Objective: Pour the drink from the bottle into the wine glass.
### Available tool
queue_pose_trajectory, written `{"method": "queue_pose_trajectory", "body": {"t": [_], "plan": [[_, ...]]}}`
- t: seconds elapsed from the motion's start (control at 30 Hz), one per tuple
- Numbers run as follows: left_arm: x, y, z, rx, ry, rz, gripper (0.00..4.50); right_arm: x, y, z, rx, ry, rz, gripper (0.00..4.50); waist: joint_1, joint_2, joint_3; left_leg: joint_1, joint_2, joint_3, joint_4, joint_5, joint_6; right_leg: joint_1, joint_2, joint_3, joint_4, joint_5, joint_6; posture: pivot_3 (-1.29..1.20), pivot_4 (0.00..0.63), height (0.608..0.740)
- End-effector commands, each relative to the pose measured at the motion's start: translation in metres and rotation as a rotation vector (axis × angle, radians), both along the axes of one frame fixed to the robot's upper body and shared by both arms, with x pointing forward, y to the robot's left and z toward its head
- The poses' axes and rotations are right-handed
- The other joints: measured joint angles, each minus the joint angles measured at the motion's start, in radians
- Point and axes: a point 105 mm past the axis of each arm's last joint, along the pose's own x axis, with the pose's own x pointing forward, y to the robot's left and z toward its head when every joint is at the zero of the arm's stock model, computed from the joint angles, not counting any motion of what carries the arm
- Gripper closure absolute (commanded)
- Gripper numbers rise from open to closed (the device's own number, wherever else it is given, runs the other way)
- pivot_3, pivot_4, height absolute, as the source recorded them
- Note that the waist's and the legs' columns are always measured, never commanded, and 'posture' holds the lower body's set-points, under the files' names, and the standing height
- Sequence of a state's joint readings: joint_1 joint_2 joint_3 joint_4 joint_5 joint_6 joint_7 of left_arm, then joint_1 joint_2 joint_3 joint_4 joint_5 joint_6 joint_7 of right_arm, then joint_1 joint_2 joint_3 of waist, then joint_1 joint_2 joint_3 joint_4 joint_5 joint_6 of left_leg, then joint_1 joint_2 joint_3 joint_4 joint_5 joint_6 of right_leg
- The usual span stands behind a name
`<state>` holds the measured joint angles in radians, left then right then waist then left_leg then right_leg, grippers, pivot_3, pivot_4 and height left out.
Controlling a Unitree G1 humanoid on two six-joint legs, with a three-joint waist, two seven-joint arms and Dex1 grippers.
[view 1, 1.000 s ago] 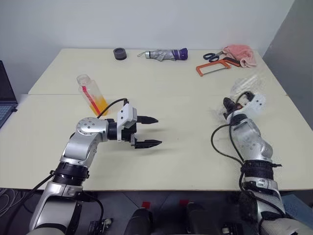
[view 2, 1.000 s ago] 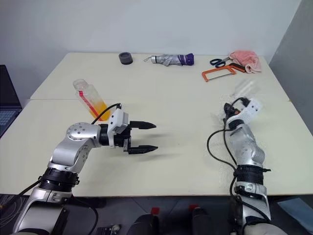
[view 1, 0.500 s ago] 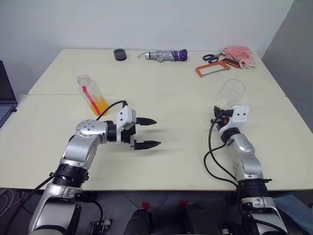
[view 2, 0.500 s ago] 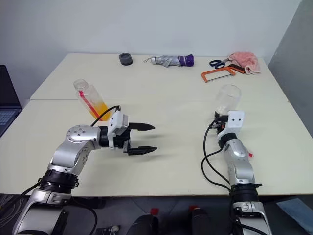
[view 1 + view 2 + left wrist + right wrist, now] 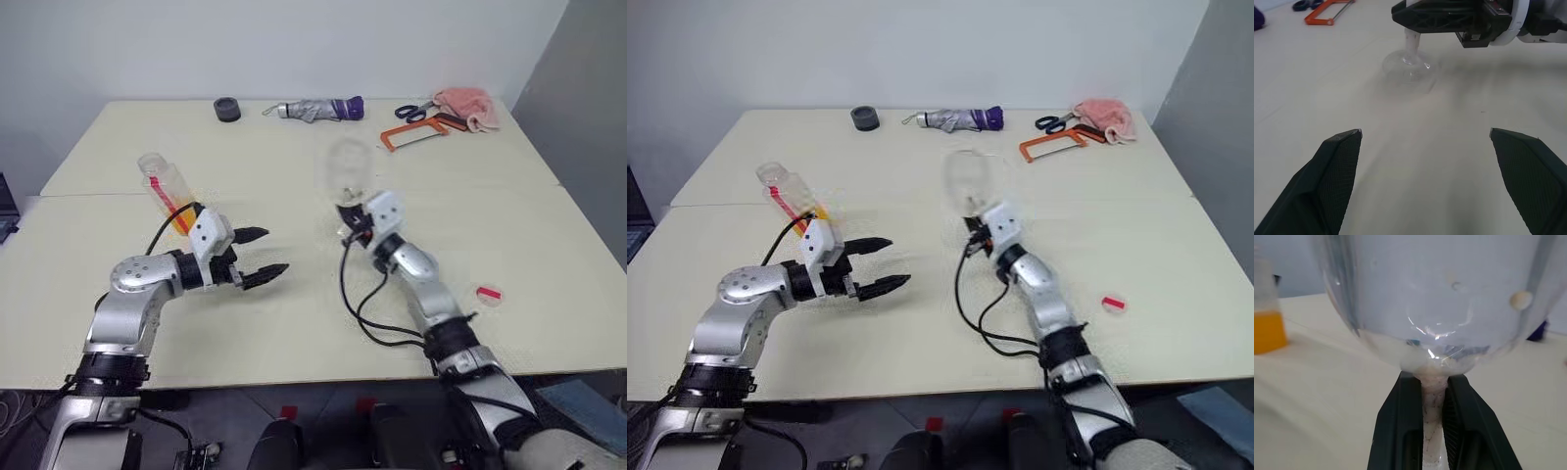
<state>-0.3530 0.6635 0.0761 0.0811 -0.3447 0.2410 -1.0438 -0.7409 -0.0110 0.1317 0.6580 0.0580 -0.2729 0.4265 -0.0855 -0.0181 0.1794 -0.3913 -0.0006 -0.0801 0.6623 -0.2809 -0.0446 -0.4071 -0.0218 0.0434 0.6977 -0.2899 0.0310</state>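
Note:
The bottle (image 5: 163, 186) stands upright at the left of the table, uncapped, with the orange drink (image 5: 1267, 330) in its lower part. My left gripper (image 5: 274, 250) hangs open just right of the bottle and holds nothing; its fingers (image 5: 1342, 171) stand wide apart. In the table's middle, my right gripper (image 5: 978, 227) is shut on the stem of the wine glass (image 5: 970, 181). The glass is upright and its bowl (image 5: 1435, 298) is empty. Its round foot (image 5: 1411, 66) hangs clear of the tabletop, ahead of the left gripper.
A small red cap (image 5: 487, 294) lies on the table at the right. Along the far edge are a dark tape roll (image 5: 226, 109), a folded umbrella (image 5: 312, 108), an orange hacksaw (image 5: 411, 135), scissors (image 5: 408, 112) and a pink cloth (image 5: 468, 103).
My right arm has swung left with the wine glass, from the table's right side to its middle. The left gripper has drawn back towards the bottle, still open. The camera has shifted too.

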Motion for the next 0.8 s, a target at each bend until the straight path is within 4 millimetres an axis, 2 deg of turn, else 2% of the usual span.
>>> {"method": "queue_pose_trajectory", "body": {"t": [0.03,0.1,0.17,0.5,0.57,0.63,0.8], "plan": [[-0.007,0.008,0.018,0.0,-0.057,0.029,0.0,-0.001,0.021,0.004,-0.026,-0.034,0.074,4.26,0.005,0.0,0.0,0.0,-0.001,-0.001,0.0,0.0,0.0,0.0,-0.001,0.0,0.0,0.0,0.0,0.0,0.15,0.74],[-0.011,0.015,0.021,0.001,-0.062,0.058,0.0,-0.002,0.036,-0.004,-0.05,-0.002,0.118,4.26,0.007,0.0,0.0,-0.001,-0.003,0.0,0.0,0.0,0.0,0.0,-0.003,0.0,-0.001,0.0,0.0,0.0,0.15,0.74],[-0.014,0.018,0.024,0.0,-0.065,0.073,0.0,-0.002,0.042,-0.009,-0.057,0.013,0.136,4.26,0.006,0.0,0.0,-0.001,-0.004,0.0,0.0,0.001,-0.002,0.0,-0.004,0.0,-0.001,0.0,0.0,0.0,0.15,0.74],[-0.017,0.018,0.041,-0.011,-0.095,0.081,0.0,-0.002,0.042,-0.022,-0.058,0.061,0.159,4.26,0.003,0.0,0.0,0.0,-0.003,0.0,0.0,0.001,-0.002,0.0,-0.002,0.0,0.0,0.0,0.0,0.0,0.15,0.74],[-0.017,0.014,0.046,-0.027,-0.106,0.069,0.0,-0.002,0.042,-0.021,-0.051,0.064,0.158,3.55,0.003,0.0,0.0,0.0,-0.003,0.0,0.0,0.001,-0.002,0.0,-0.002,0.0,0.0,0.0,0.0,0.0,0.15,0.74],[-0.016,0.01,0.05,-0.05,-0.107,0.056,0.0,-0.003,0.042,-0.021,-0.047,0.063,0.163,3.01,0.003,0.0,0.0,0.0,-0.003,0.0,0.0,0.001,-0.002,0.0,-0.002,0.0,0.0,0.0,0.0,0.0,0.15,0.74],[-0.015,0.005,0.055,-0.054,-0.12,0.048,0.0,-0.005,0.043,-0.021,-0.037,0.064,0.172,1.19,0.002,0.0,0.0,0.0,-0.003,0.0,0.0,0.001,-0.002,0.0,-0.002,0.0,0.0,0.0,0.0,0.0,0.15,0.74]]}}
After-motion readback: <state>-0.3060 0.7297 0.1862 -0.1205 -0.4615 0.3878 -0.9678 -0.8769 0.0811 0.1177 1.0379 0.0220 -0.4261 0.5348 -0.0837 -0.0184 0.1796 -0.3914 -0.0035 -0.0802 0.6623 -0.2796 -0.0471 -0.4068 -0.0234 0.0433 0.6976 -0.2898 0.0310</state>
